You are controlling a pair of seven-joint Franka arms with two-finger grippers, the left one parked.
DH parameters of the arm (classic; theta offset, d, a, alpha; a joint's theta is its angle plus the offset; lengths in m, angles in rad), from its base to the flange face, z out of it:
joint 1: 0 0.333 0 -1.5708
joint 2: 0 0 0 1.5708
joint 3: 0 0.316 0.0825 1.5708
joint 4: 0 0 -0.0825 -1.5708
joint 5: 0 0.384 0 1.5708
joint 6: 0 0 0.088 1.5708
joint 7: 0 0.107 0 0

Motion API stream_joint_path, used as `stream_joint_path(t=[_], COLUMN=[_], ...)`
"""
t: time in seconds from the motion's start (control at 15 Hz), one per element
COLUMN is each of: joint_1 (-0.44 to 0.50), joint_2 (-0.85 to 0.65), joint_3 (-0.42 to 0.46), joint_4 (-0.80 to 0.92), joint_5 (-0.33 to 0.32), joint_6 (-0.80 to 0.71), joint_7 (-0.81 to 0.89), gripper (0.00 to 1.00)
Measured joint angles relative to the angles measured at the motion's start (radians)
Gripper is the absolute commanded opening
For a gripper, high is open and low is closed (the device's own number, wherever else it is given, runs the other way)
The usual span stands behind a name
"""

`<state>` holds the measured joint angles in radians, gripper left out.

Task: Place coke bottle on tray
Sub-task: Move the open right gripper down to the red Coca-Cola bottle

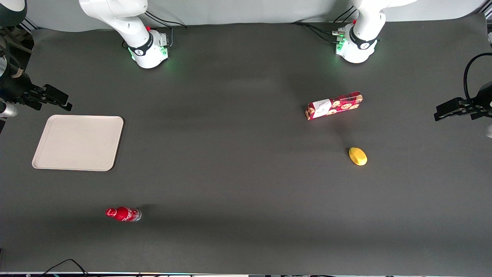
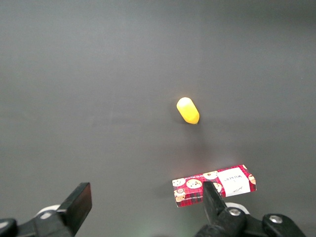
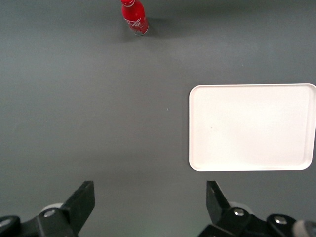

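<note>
The coke bottle (image 1: 123,214), small and red with white lettering, stands upright on the dark table, nearer to the front camera than the tray (image 1: 77,142). The tray is flat, beige-white and bare. My right gripper (image 1: 67,104) hangs open and empty above the table, just past the tray's edge that is farthest from the front camera. In the right wrist view the open gripper (image 3: 149,187) has only bare table between its fingers, with the tray (image 3: 252,127) to one side and the bottle (image 3: 135,16) well apart from it.
A red cookie box (image 1: 333,105) and a yellow oval object (image 1: 358,156) lie toward the parked arm's end of the table; both also show in the left wrist view, box (image 2: 214,185) and yellow object (image 2: 188,110). Cables run along the table's front edge.
</note>
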<state>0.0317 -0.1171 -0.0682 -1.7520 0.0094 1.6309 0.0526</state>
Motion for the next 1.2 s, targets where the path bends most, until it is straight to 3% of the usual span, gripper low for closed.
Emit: stream_joint_path(t=[0.73, 1.2], joint_1=[-0.003, -0.022], joint_2=[0.066, 0.411], joint_3=[0.000, 0.006], joint_4=[-0.003, 0.297], joint_5=[0.000, 0.000], joint_6=[0.087, 0.137], joint_7=[0.000, -0.004], gripper=[1.00, 1.00])
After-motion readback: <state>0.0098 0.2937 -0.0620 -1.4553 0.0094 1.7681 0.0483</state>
